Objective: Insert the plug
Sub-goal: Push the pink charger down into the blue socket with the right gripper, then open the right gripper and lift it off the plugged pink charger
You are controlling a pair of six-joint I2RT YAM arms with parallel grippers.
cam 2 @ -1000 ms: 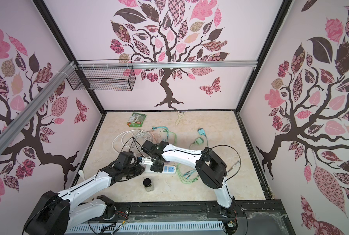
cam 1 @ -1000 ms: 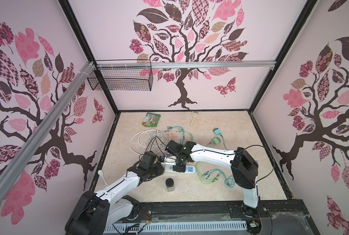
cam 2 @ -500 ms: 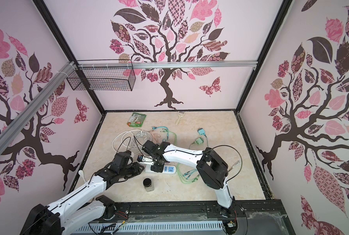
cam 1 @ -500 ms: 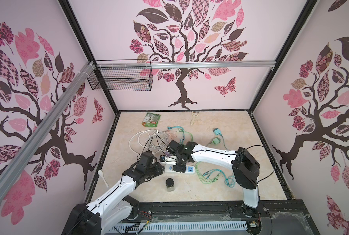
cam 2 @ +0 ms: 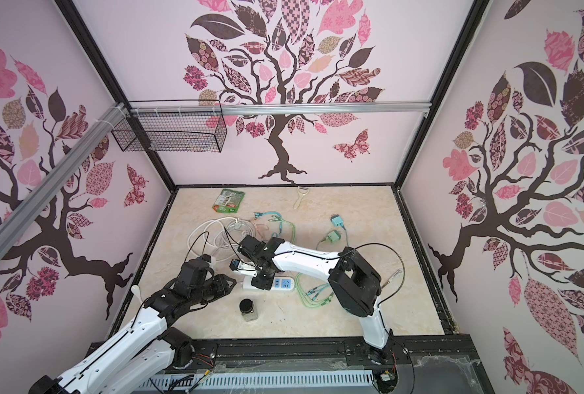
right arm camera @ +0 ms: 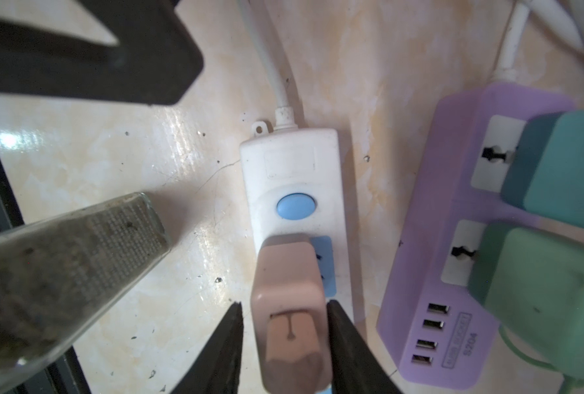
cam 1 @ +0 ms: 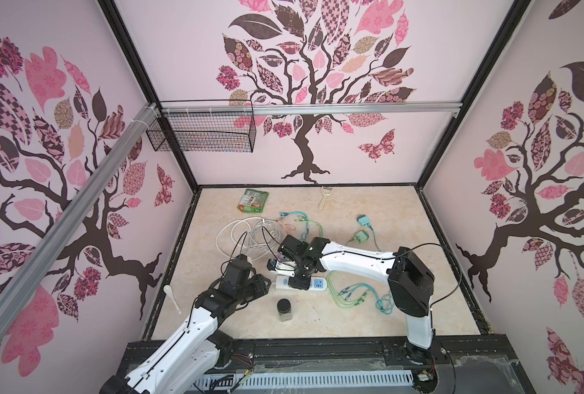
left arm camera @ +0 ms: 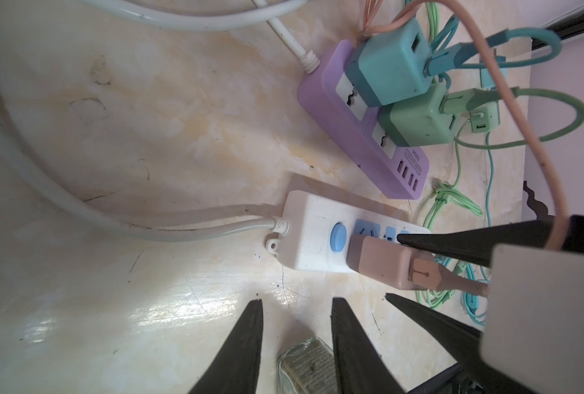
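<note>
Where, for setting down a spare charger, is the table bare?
Bare: back right, between the peeler, the teal adapter and the right wall; also in front, right of the jar. Crowded: the middle, around the white power strip and green cables.

Both top views: high, steep down, whole bench [cam 1: 352, 324]. Wrist cams sit close behind left end effector [left arm camera: 297, 302] and right end effector [right arm camera: 283, 304]; both show the power strip [left arm camera: 304, 232].

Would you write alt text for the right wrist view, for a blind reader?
A pink plug sits on a socket of the white power strip, between the slightly parted fingers of the right gripper. A purple power strip carrying a teal adapter and a green adapter lies alongside, a glass jar opposite.
</note>
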